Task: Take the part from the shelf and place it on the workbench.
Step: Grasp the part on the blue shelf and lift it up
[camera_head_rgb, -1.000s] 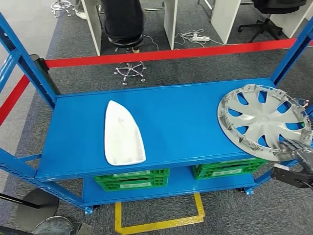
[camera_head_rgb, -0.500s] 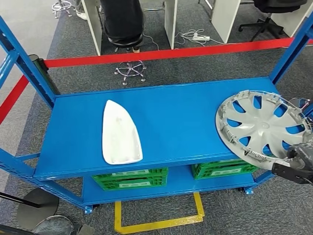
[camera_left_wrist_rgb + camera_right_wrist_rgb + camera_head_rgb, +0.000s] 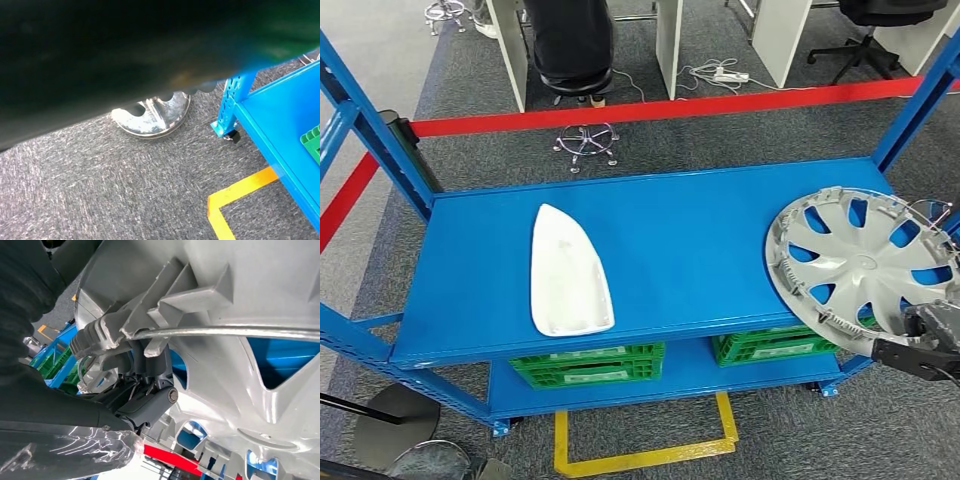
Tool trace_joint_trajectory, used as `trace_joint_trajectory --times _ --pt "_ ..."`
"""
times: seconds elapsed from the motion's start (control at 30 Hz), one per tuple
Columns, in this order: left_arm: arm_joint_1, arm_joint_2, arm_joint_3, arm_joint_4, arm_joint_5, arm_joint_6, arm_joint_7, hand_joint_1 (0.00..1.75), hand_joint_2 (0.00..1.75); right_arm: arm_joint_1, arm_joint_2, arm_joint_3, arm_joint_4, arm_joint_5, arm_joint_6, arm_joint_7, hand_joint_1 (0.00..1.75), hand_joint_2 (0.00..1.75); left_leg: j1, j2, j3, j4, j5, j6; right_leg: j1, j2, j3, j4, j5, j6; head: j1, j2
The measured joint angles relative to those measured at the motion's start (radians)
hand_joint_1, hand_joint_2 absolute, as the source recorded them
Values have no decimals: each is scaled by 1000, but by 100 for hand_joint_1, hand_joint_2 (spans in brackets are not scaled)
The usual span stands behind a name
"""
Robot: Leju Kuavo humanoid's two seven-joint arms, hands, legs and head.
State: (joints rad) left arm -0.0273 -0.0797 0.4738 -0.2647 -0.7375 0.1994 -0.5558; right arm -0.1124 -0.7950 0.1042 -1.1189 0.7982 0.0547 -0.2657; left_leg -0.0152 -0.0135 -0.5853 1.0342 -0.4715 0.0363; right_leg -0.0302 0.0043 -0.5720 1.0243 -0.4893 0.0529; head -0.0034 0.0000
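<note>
- Hubcap [image 3: 866,268], the silver part to be taken, at the right end of the blue shelf [image 3: 675,250], tilted, its near rim past the front edge and over the carpet, its far side above the top deck; touching the deck there or not, cannot tell.
- Right hand [image 3: 927,335] at that near overhanging rim, fingers [image 3: 149,405] hooked round the rim and its wire retaining ring from beneath; gripping the hubcap, judging by the right wrist view, where the ribbed underside sits directly against the hand.
- Grip set at the edge probably because a wide, thin disc gives no other purchase; the rim lip and clips offer something to catch under.
- Tilt likely a result of the single-sided hold: near edge carried, far edge trailing.
- White shell part [image 3: 567,272] flat on the deck towards the left front edge, well apart from the hubcap, untouched.
- Green crates [image 3: 589,366] on the lower deck, below the front edge.
- Left hand low at the robot's side; state of its fingers impossible to tell, the left wrist view dark and blurred there, with carpet, yellow floor tape [image 3: 234,195] and a shelf foot beyond.
- Step in hand, as a judgement: drawing the part clear of the shelf; carry to the workbench not yet begun.
- Risk: a one-edge hold on a broad plastic disc may swing or slip.
</note>
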Motion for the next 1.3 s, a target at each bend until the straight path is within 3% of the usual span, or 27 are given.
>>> trace_joint_trajectory --times 0.4,0.63,1.3 --pt "1 -3 1 0 2 0 0 0 0 -9 8 24 -11 64 -100 27 175 175 0 0 -1 0 0 0 0 0 0 0 0 0 0 0" --pt "1 -7 1 0 2 0 0 0 0 -29 39 27 -63 141 -226 46 175 175 0 1 -2 0 0 0 0 2 -1 0 1 -1 0 0" --pt "4 -23 3 0 -1 -6 3 0 0 -79 172 99 -329 116 -262 25 175 175 1 0 -2 0 0 0 0 2 -2 0 1 -1 0 0"
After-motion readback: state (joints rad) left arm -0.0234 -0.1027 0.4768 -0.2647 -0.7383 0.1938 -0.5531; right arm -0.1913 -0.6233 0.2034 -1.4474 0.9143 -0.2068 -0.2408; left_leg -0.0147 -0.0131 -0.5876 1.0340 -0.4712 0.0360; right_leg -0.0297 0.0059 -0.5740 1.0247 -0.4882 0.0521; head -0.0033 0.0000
